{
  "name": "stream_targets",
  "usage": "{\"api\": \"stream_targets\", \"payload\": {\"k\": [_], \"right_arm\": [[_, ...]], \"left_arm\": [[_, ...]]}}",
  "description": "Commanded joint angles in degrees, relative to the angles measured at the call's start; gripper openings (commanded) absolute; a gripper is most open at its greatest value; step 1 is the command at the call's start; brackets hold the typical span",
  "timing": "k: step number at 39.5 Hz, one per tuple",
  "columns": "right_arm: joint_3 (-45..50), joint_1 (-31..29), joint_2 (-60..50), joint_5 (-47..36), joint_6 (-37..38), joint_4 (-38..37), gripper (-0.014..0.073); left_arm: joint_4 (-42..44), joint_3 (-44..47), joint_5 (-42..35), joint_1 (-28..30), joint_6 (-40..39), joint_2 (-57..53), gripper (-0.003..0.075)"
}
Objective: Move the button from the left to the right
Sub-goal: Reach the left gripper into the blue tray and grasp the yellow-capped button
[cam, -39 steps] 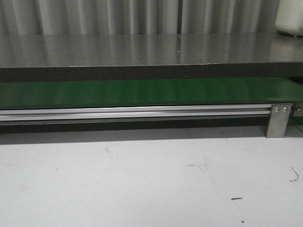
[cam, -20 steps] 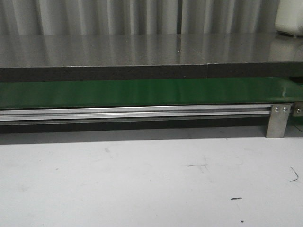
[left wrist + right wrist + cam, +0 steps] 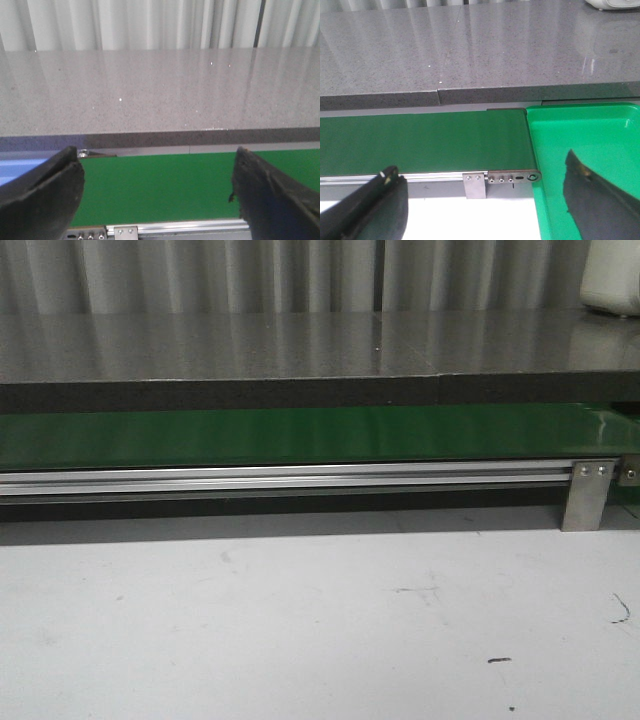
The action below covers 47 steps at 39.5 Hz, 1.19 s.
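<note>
Button out of sight everywhere. Green tray [image 3: 580, 135] bare, touching the green belt [image 3: 420, 140] end. Left tool [image 3: 157, 200] and right tool [image 3: 485, 200] spread wide, holding nothing.

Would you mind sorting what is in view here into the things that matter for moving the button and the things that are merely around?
For the job:
- green belt, no button visible on it
- green tray at the belt's right end
- left gripper, open and empty
- right gripper, open and empty

Just around:
- grey counter behind the belt
- white object on the counter
- aluminium rail
</note>
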Motion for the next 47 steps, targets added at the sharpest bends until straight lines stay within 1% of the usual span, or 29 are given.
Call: {"api": "stream_targets", "payload": {"k": [1,7,10,16,19,26,33,42,47], "right_arm": [[-2.1,-0.3,0.7,-4.8,-0.4,0.0,0.0645],[-2.1,-0.3,0.7,-4.8,-0.4,0.0,0.0645],[-2.1,-0.3,0.7,-4.8,-0.4,0.0,0.0645],[-2.1,-0.3,0.7,-4.8,-0.4,0.0,0.0645],[-2.1,-0.3,0.7,-4.8,-0.4,0.0,0.0645],[-2.1,-0.3,0.7,-4.8,-0.4,0.0,0.0645],[-2.1,-0.3,0.7,-4.8,-0.4,0.0,0.0645],[-2.1,-0.3,0.7,-4.8,-0.4,0.0,0.0645],[-2.1,-0.3,0.7,-4.8,-0.4,0.0,0.0645]], "left_arm": [[-0.2,-4.3,-5.8,0.1,-0.5,4.4,0.0564],[0.3,-10.9,-5.8,0.1,-0.5,15.4,0.0563],[1.7,-15.1,-6.2,0.6,-0.5,23.0,0.0563],[1.8,-23.1,-5.2,5.2,-0.5,35.0,0.0563],[0.9,-26.9,-2.5,8.5,-0.5,40.5,0.0563],[0.1,-36.7,7.8,16.7,-0.5,51.5,0.0563],[0.1,-43.7,13.3,23.3,-0.5,59.9,0.0563],[0.1,-50.1,21.4,28.0,1.7,68.9,0.0565],[0.1,-53.3,24.5,30.0,5.4,73.9,0.0564]]}}
